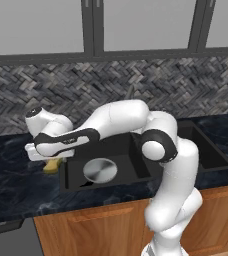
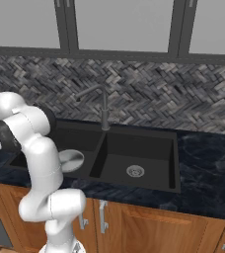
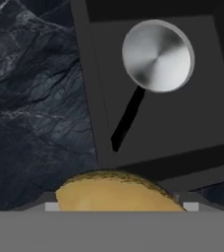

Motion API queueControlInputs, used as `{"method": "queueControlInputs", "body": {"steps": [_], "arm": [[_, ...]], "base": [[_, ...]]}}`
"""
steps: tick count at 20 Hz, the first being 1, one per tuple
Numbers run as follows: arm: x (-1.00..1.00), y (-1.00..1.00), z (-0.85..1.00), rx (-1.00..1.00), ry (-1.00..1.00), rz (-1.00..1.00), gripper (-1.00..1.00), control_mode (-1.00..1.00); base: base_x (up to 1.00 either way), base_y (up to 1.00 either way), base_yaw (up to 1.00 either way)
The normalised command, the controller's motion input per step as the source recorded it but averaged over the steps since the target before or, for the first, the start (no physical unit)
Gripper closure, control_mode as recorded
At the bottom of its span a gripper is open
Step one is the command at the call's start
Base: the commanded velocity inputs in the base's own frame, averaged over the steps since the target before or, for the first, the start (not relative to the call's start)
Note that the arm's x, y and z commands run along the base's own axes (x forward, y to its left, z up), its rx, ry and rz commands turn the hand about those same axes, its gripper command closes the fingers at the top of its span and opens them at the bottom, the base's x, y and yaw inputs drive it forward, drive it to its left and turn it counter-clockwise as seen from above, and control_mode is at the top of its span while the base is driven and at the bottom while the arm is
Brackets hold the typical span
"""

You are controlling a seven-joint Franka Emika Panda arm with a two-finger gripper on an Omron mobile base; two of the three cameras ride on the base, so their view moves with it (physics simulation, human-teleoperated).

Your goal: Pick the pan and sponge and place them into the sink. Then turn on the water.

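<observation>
The yellow sponge (image 3: 116,192) sits between my gripper (image 3: 121,206) fingers, which are shut on it. From the left base view the gripper (image 1: 50,159) holds the sponge (image 1: 52,166) low over the counter, just left of the sink (image 1: 136,176) rim. The round grey pan (image 1: 100,170) lies flat in the left basin, its dark handle (image 3: 128,118) pointing toward the front wall. The right base view shows the pan (image 2: 71,160) partly behind my arm. No water runs.
A slim grey faucet (image 2: 103,106) stands behind the divider of the sink (image 2: 149,143). The right basin has a silver drain (image 2: 135,171). Dark marble counter (image 1: 16,185) lies left of the sink, and my arm arches across the left basin.
</observation>
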Motion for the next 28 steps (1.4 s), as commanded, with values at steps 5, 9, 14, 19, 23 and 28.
{"method": "queueControlInputs", "body": {"steps": [5,9,14,19,23,28], "arm": [[0.00,-0.20,0.03,-0.04,-0.01,-0.15,1.00,-1.00],[0.01,-0.15,0.01,-0.04,-0.02,-0.16,1.00,-1.00],[0.00,-0.32,0.09,0.00,-0.04,-0.09,1.00,-1.00],[-0.02,-0.36,0.06,0.00,-0.09,-0.06,1.00,-1.00],[0.00,-0.38,0.00,0.00,-0.11,-0.04,1.00,-1.00],[-0.01,-0.36,0.00,0.00,-0.14,-0.03,1.00,-1.00]], "base": [[0.00,0.00,0.00],[0.00,0.00,0.00],[0.00,0.00,0.00],[0.00,0.00,0.00],[0.00,0.00,0.00],[0.00,0.00,0.00]]}}
